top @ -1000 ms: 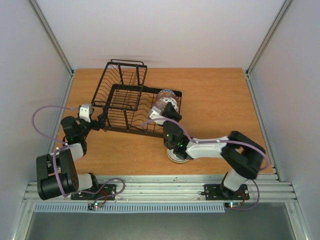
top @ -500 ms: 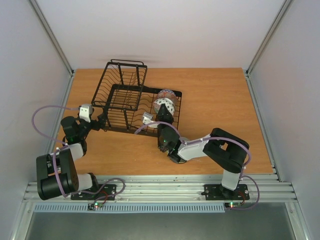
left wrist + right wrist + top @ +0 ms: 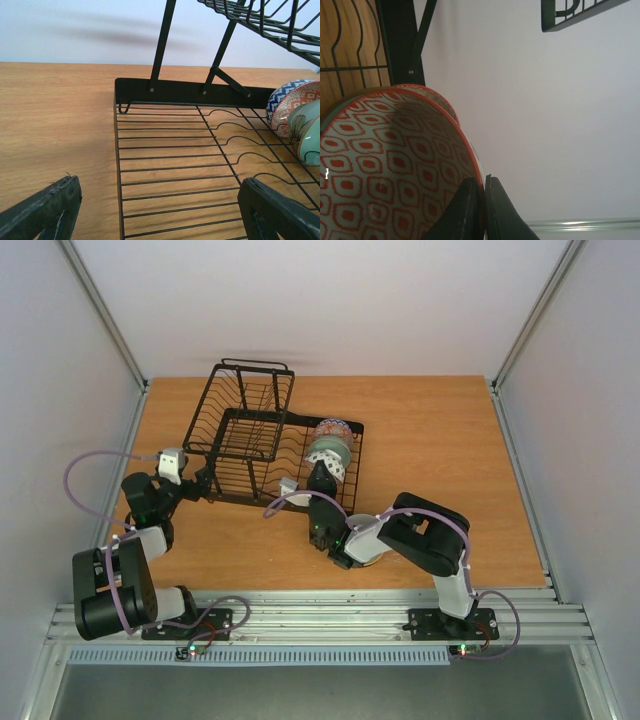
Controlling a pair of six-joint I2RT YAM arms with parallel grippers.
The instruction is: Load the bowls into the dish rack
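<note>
The black wire dish rack point(image 3: 250, 440) lies on the wooden table, with its taller basket section at the far left. A blue-patterned bowl point(image 3: 333, 427) and a sage green bowl point(image 3: 326, 449) stand on edge in its right end; both also show in the left wrist view, blue point(image 3: 286, 100) and green point(image 3: 311, 131). My right gripper point(image 3: 322, 474) is shut on the rim of the red-and-white bowl point(image 3: 385, 170), held on edge next to them. My left gripper point(image 3: 207, 483) is open at the rack's left corner, jaws wide apart over the tray wires point(image 3: 165, 165). The cream bowl point(image 3: 364, 558) is mostly hidden under my right arm.
The rack's raised basket point(image 3: 270, 20) hangs above the flat tray in the left wrist view. My right arm point(image 3: 420, 535) is folded across the table's near right. Grey walls close in the left, right and back sides.
My right arm has folded in and swung left, bringing the red-and-white bowl lower and closer against the bowls in the rack. The left arm has not moved.
</note>
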